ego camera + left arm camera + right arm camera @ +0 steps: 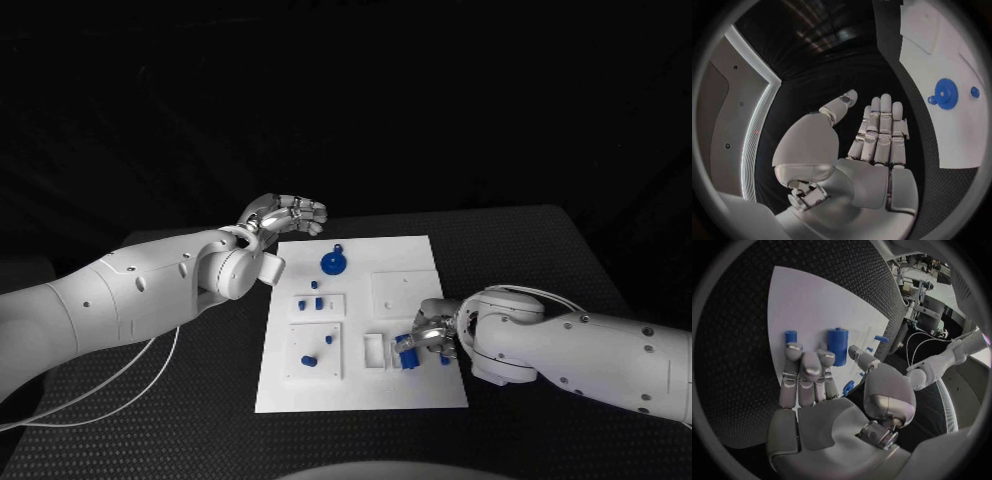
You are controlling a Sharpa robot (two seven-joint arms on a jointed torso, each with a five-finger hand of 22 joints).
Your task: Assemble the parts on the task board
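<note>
The white task board (361, 385) lies in the middle of the black table. A blue gear (335, 263) sits near its far edge, and in the left wrist view the gear (946, 93) has a small blue peg (974, 92) beside it. My left hand (286, 215) hovers off the board's far left corner, holding nothing, its fingers (879, 130) straight and the thumb apart. My right hand (433, 335) is low over the board's near right part. Its fingertips (804, 357) reach a blue cylinder (838, 345) and a smaller blue piece (791, 336), gripping neither.
Small blue pegs (312, 294) stand in a left-hand block of the board, and two more blue pieces (307, 360) lie on the near left block. A white cable (130, 385) trails over the table at the left, under my left arm.
</note>
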